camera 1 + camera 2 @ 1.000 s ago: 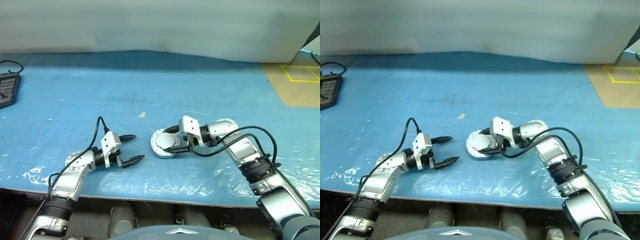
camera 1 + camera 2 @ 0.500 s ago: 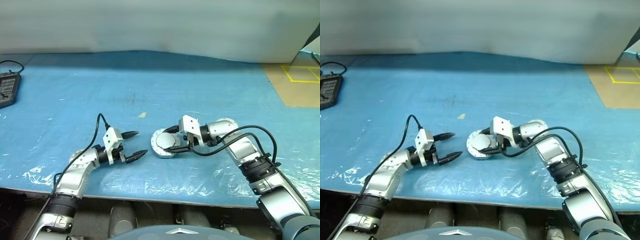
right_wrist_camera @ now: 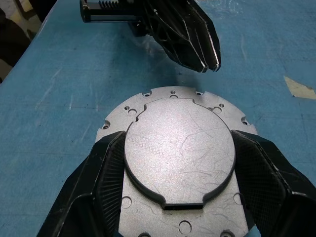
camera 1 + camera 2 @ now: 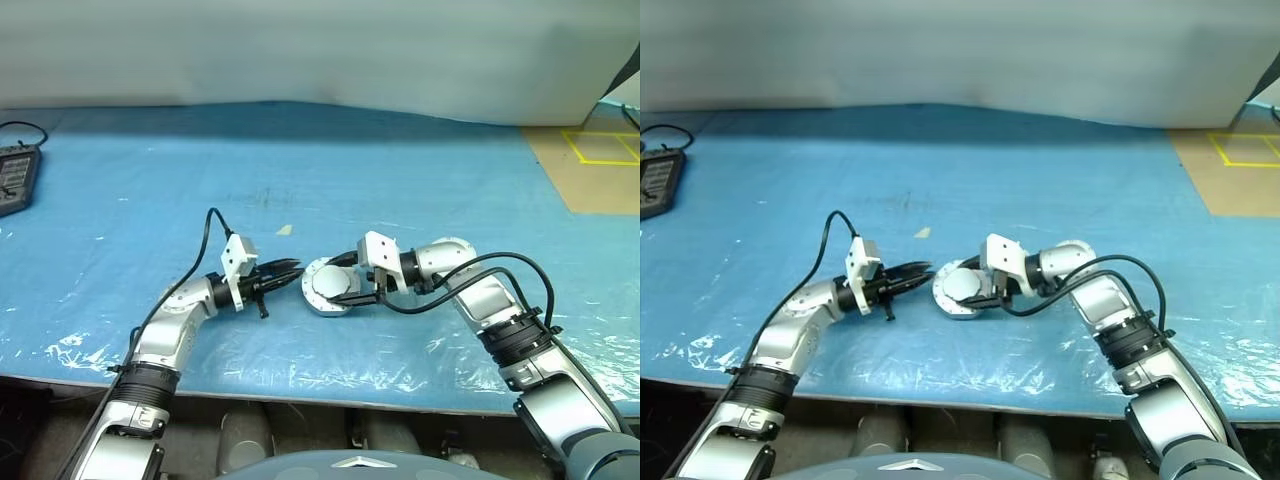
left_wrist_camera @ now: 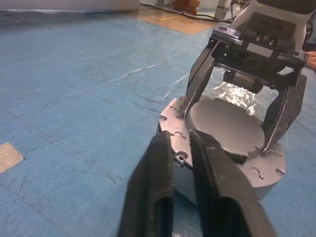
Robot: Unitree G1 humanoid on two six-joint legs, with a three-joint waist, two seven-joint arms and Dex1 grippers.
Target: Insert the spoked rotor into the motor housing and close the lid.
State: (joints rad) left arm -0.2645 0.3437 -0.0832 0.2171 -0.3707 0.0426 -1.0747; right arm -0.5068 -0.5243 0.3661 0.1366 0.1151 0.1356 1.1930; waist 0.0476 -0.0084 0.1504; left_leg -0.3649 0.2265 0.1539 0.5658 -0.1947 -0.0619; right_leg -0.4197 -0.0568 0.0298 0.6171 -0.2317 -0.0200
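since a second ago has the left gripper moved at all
Yes. The left gripper has moved toward the motor housing, which the right gripper holds in place on the blue mat, and its fingers have closed.

Worktop: covered in blue sheet.
On it: motor housing, lid closed; a pale scrap; a dark keypad at its left edge.

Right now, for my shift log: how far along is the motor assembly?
Looks done: the housing shows a flat top, so the lid seems shut over the wheel. In hand: the right hand grips its raised centre; the shut left hand points at its rim. Left: probably a final press, then release.
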